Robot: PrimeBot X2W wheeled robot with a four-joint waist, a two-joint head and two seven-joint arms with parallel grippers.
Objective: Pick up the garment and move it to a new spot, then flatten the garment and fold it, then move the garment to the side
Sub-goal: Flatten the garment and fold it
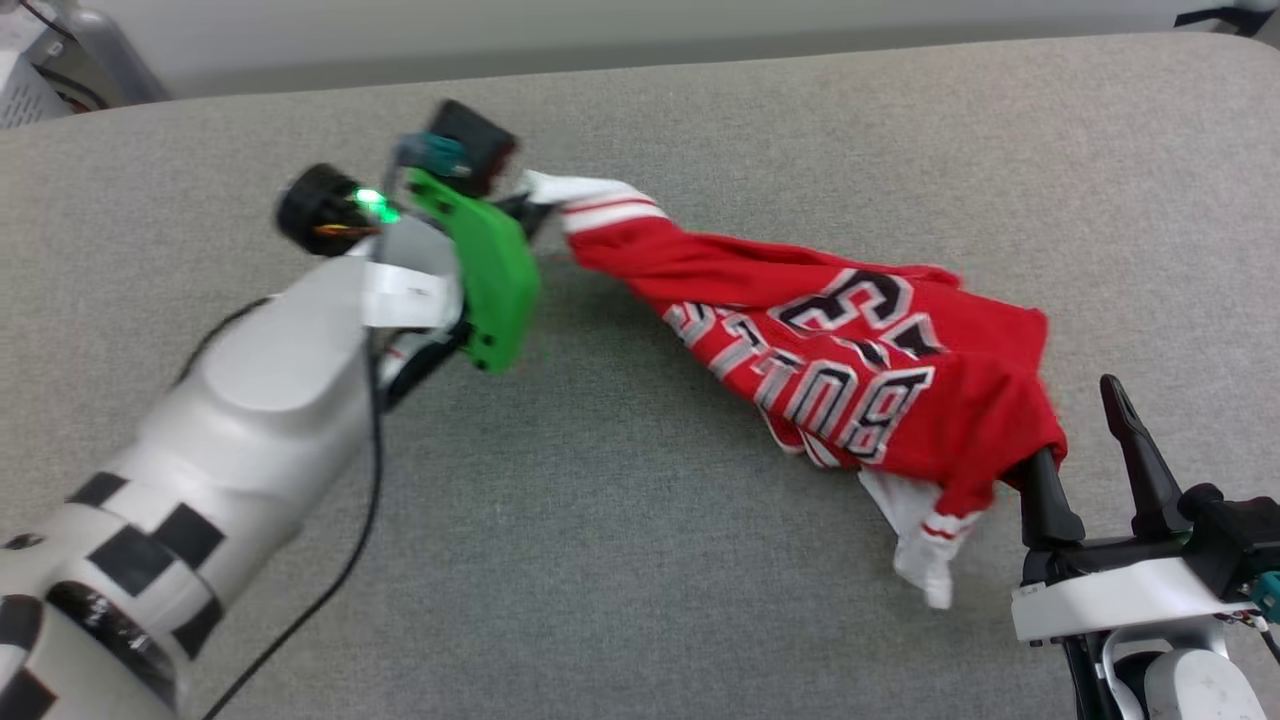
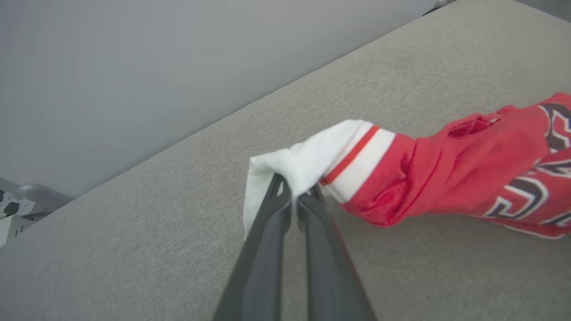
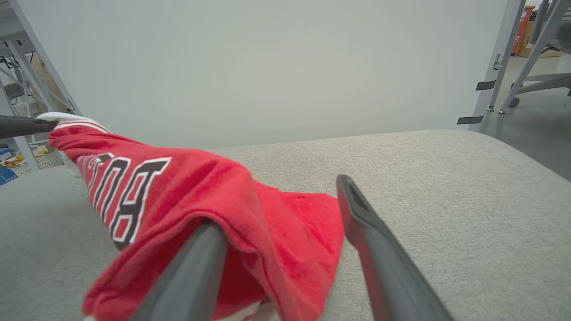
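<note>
The grey bench [image 1: 640, 580] carries the garment [image 1: 850, 350], bunched and stretched from one tool to the other. The left tool [image 2: 295, 191] is pinching its white sleeve [image 2: 312, 156]. The right tool [image 1: 1075, 425] stands spread, its left finger under the garment's red edge and the other finger clear.

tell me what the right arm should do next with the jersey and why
Probably keep the right gripper open and let the garment slide off its finger. Its fingers stand open, one tucked under the draped red edge of the garment, the other clear beside it. The left gripper is shut on the white sleeve, so the left arm alone can likely draw the garment away and lay it down.
</note>
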